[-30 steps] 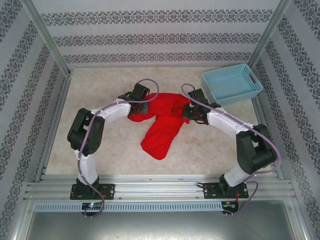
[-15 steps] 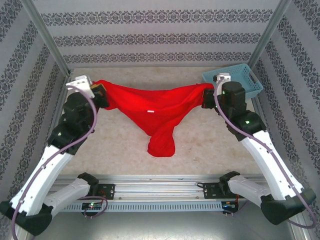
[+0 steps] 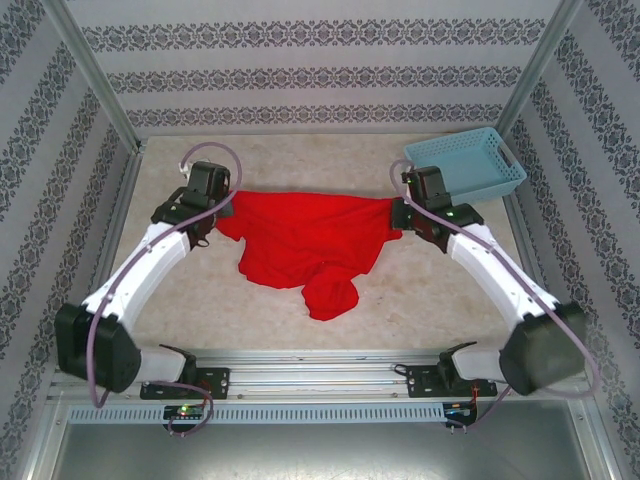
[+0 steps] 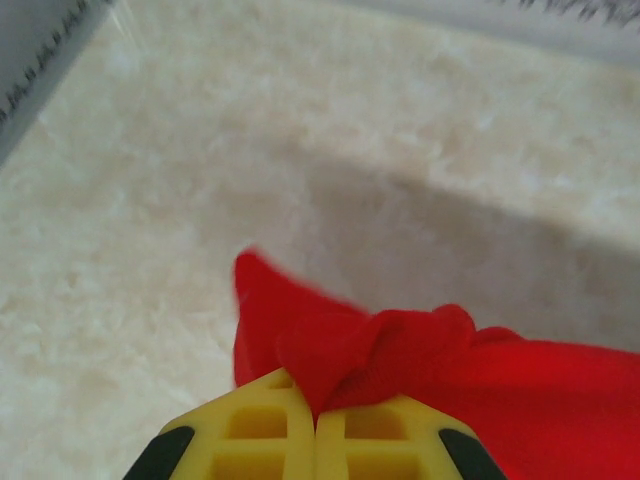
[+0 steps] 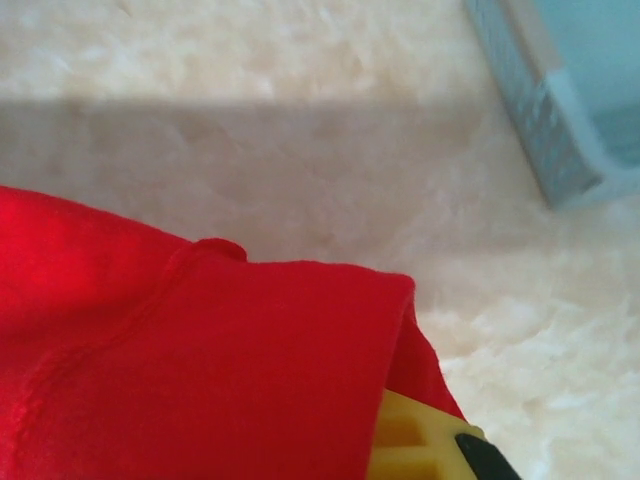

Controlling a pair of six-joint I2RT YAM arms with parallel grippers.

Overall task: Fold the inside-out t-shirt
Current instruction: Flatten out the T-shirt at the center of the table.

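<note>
t-shirt (image 3: 305, 240): red, rumpled, lay mid-table (image 3: 200, 300)
left gripper (image 4: 315, 432): clenched on t-shirt's left edge
right gripper (image 3: 398, 213): grasped t-shirt's right edge, near basket (image 3: 465, 166)

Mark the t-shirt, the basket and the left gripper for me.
t-shirt (image 3: 300, 235): top external view, middle of the spread red fabric.
basket (image 3: 465, 165): top external view, its bare floor.
left gripper (image 4: 316, 415): left wrist view, seam between the yellow fingers pinching cloth.
</note>
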